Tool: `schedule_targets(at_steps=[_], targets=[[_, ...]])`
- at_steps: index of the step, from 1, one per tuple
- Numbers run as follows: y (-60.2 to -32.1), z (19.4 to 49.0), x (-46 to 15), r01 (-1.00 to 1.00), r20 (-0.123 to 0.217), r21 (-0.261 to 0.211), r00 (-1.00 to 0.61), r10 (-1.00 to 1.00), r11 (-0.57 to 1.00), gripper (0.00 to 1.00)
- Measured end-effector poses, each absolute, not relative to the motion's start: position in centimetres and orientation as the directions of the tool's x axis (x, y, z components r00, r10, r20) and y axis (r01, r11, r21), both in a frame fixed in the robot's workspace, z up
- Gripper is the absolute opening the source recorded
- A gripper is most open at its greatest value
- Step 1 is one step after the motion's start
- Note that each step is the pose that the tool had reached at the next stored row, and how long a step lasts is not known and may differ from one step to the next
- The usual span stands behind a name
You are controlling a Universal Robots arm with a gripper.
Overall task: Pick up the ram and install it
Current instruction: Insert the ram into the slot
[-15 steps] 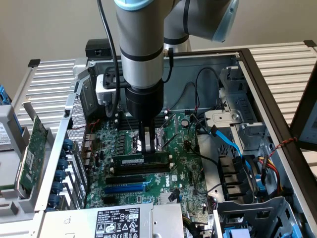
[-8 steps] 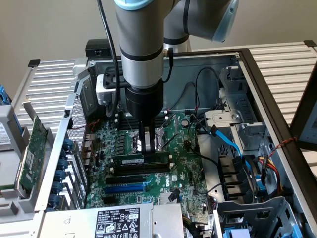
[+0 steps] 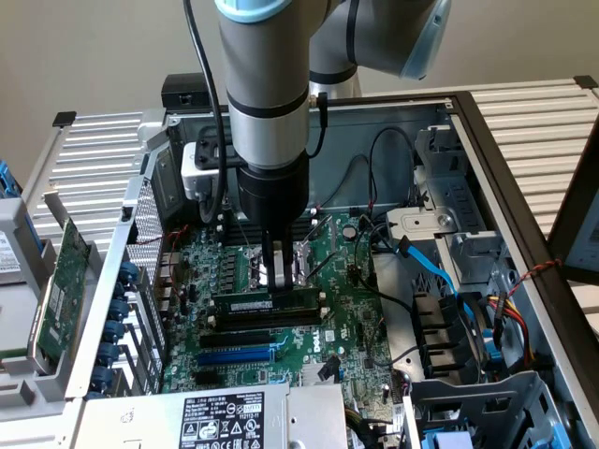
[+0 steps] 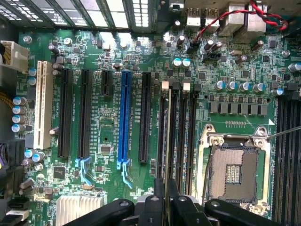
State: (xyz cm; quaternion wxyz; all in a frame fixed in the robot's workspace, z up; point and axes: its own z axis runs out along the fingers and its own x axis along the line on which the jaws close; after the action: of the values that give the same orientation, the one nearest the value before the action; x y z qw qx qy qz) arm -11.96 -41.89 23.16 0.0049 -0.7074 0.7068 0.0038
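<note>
The ram (image 3: 267, 307), a long dark stick with a pale label strip, stands on edge along the black memory slots (image 3: 262, 323) of the green motherboard (image 3: 346, 318). My gripper (image 3: 273, 282) comes straight down onto its upper edge, shut on it near the middle. In the wrist view the ram (image 4: 168, 136) appears edge-on as a thin line running away from my gripper (image 4: 165, 197) and lies over the memory slots (image 4: 181, 132) with pale latches at their far ends. Whether the stick is seated in a slot or just above it, I cannot tell.
The open CPU socket (image 4: 235, 172) lies right beside the memory slots. A blue slot (image 4: 124, 117), black slots and a white slot (image 4: 43, 108) run parallel on the other side. Blue cables (image 3: 430, 267) and drive bays crowd the exterior view's right. A green expansion card (image 3: 61, 290) leans outside the case.
</note>
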Motion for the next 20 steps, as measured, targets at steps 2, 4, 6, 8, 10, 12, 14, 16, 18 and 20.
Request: schedule_targets(at_steps=[2,4,6,8,10,12,14,16,18,20], targets=[[-41.88,23.14,-11.96,-1.000,-0.012,-0.002,0.000,-1.000,0.000,0.14],[-41.88,23.09,-11.95,-1.000,-0.013,-0.002,0.000,-1.000,0.000,0.14],[-41.88,23.03,-11.95,-1.000,-0.012,-0.002,0.000,-1.000,0.000,0.14],[-41.88,22.98,-11.96,-1.000,-0.012,-0.002,0.000,-1.000,0.000,0.14],[-41.88,22.96,-11.96,-1.000,-0.012,-0.002,0.000,-1.000,0.000,0.14],[-41.89,22.94,-11.96,-1.000,-0.012,-0.002,0.000,-1.000,0.000,0.14],[-41.89,22.93,-11.96,-1.000,-0.012,-0.002,0.000,-1.000,0.000,0.14],[-41.88,22.88,-11.96,-1.000,-0.013,-0.003,0.000,-1.000,0.000,0.14],[-41.89,22.88,-11.96,-1.000,-0.012,-0.003,0.000,-1.000,0.000,0.14],[-41.89,22.86,-11.96,-1.000,-0.012,-0.002,0.000,-1.000,0.000,0.14]])
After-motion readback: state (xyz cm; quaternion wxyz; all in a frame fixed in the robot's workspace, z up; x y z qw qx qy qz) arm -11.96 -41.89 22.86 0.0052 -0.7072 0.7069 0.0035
